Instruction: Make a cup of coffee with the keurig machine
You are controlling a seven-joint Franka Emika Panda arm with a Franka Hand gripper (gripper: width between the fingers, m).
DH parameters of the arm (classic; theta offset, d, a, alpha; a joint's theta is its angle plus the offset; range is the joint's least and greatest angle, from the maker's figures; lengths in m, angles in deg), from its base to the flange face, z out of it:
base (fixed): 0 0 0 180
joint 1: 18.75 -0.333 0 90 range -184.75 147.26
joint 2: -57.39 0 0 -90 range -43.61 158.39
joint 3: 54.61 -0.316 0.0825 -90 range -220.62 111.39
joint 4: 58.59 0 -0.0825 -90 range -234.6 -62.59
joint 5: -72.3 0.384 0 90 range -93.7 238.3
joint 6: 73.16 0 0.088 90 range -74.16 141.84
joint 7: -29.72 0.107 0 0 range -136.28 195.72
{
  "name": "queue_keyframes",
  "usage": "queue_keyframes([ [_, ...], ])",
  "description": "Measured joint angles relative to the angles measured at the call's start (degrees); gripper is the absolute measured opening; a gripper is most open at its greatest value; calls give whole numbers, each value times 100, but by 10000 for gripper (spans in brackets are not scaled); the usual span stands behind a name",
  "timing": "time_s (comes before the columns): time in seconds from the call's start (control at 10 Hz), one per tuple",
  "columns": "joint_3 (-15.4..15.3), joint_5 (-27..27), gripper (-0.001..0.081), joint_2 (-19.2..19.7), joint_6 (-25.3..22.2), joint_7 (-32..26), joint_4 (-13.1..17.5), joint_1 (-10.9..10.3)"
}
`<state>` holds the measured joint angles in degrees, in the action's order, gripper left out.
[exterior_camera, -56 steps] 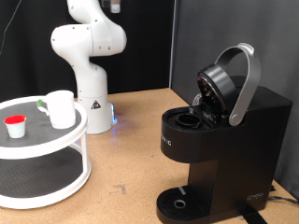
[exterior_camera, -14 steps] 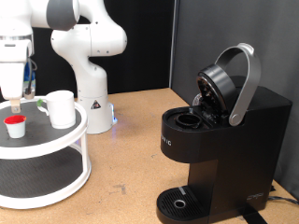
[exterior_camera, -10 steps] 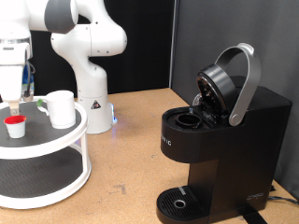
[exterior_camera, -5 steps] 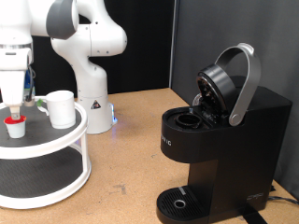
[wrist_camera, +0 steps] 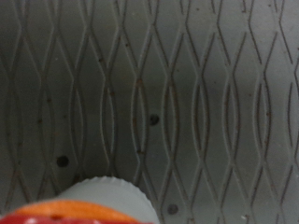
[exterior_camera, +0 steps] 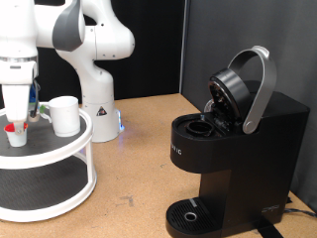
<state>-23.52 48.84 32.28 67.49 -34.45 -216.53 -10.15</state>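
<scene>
Standing at the right of the exterior view, the boxy matte black keurig machine (exterior_camera: pixel 230 149) has its lid raised. At left, the gripper (exterior_camera: pixel 15 121) points straight down over one red-topped pod (exterior_camera: pixel 15 133) on a round tiered stand (exterior_camera: pixel 59 178); whether its fingers are open or closed cannot be told. One glossy white cup (exterior_camera: pixel 65 115) sits beside it.

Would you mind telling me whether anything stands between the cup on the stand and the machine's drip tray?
Nothing visible does. The cup sits on the white stand; bare tabletop lies between it and the drip tray of the machine. The gripper is at the pod.
</scene>
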Motion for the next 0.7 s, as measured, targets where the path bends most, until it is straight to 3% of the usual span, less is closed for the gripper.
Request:
queue_keyframes([
  [0.7,66,-173,805,8,219,-115,-153,159],
])
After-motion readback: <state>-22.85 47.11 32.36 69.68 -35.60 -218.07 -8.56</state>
